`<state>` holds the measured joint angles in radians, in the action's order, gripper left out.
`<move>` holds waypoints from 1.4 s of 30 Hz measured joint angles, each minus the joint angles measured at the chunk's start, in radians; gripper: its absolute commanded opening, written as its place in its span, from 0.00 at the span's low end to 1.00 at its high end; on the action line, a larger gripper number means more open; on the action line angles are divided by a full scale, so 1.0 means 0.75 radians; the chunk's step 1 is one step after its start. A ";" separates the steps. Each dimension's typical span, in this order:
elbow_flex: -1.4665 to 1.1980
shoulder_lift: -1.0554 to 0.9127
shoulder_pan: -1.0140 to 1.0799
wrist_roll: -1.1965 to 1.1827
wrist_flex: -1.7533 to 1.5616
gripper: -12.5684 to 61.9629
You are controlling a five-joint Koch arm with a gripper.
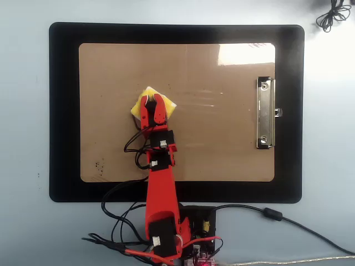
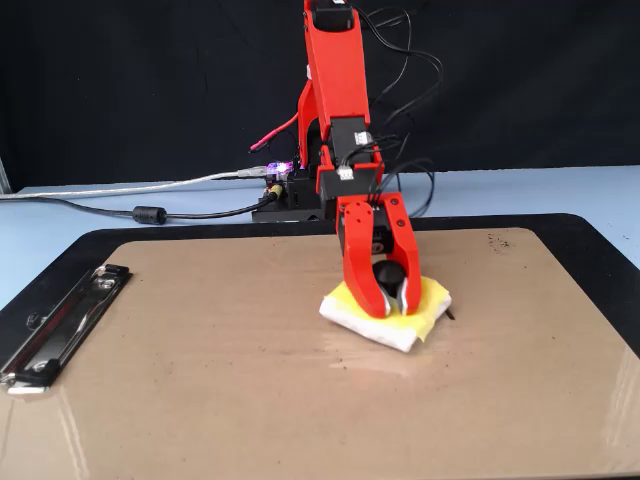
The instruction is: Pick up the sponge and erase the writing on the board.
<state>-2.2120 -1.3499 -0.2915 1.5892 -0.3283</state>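
Observation:
The yellow sponge (image 1: 168,105) (image 2: 433,299) lies flat on the tan board (image 1: 222,144) (image 2: 200,380), left of the board's middle in the overhead view. My red gripper (image 1: 151,100) (image 2: 390,300) reaches down onto it, shut on the black knob (image 2: 388,274) at the sponge's centre. Of the writing, only a tiny dark stroke (image 2: 453,316) peeks out at the sponge's right edge in the fixed view. In the overhead view a bit of it shows at the sponge's lower left edge.
The silver clip (image 1: 265,113) (image 2: 58,328) sits on one short edge of the board. A black mat (image 1: 64,111) (image 2: 600,235) lies under the board. Cables (image 1: 277,215) and the controller box (image 1: 201,226) crowd the arm's base. A faint smudge (image 1: 100,165) marks a board corner.

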 measured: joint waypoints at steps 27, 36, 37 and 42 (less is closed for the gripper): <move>-0.687 -0.863 0.227 0.090 0.305 0.06; -0.025 -0.072 0.080 0.092 0.157 0.06; -0.063 -0.096 0.067 0.090 0.145 0.06; -0.532 -0.575 -0.100 0.090 0.141 0.06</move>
<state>-2.6108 -1.7810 -0.3666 1.6567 -0.2224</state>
